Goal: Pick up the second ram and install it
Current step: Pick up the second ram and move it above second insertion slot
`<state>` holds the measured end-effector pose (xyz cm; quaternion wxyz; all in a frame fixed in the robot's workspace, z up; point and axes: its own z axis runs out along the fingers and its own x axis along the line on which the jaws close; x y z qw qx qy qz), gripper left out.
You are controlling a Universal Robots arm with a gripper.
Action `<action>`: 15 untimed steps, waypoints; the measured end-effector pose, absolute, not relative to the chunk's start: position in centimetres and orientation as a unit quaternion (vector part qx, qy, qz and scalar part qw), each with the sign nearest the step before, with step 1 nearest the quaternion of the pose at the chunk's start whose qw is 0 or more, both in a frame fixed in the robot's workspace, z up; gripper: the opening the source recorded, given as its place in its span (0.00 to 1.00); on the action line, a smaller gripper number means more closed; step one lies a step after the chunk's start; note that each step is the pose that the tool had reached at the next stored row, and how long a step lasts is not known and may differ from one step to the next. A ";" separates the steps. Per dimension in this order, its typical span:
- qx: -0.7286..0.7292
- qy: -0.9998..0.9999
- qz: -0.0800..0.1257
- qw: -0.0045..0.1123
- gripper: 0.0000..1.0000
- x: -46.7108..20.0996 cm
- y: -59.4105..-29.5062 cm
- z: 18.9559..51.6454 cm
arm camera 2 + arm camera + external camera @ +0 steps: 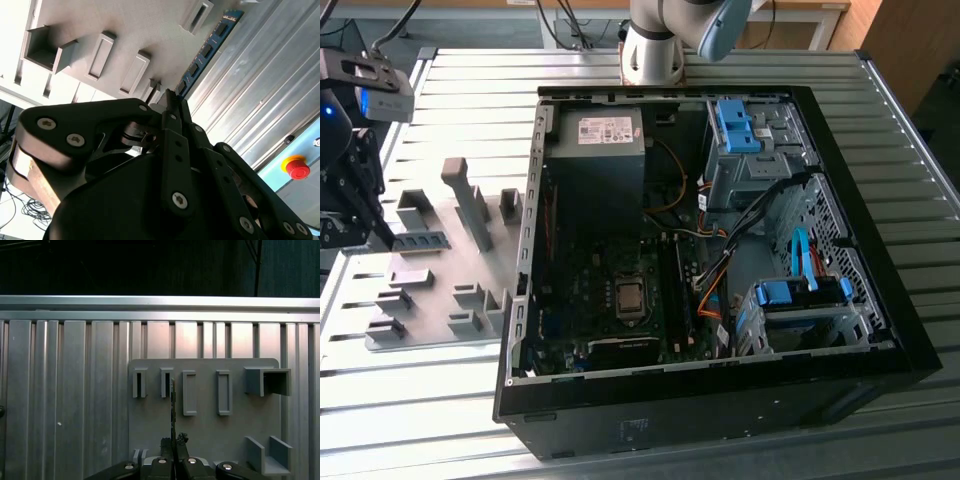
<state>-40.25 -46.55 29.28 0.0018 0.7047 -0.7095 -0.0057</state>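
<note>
My fingers (172, 130) look clamped on one end of the ram (205, 50), just above the holder (210, 435). Held that far off-centre, I reckon it could pivot or slip.

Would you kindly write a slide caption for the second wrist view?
Gripper fingers shut on one end of the blue-green second ram, at the grey holder plate.

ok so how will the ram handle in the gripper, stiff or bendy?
Probably stiff: the ram runs straight out from the gripper, no sag. Likely light: a thin flat board, a mere line edge-on in the first wrist view. With a long part beyond the grip, it may twist if knocked; bare chips suggest fragile.
</note>
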 end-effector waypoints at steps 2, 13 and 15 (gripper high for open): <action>0.705 -0.710 -0.006 0.002 0.14 -40.2 -46.5 29.3; 0.705 -0.710 -0.006 0.002 0.14 -40.2 -46.5 29.7; 0.705 -0.710 -0.006 0.002 0.14 -40.2 -46.5 29.8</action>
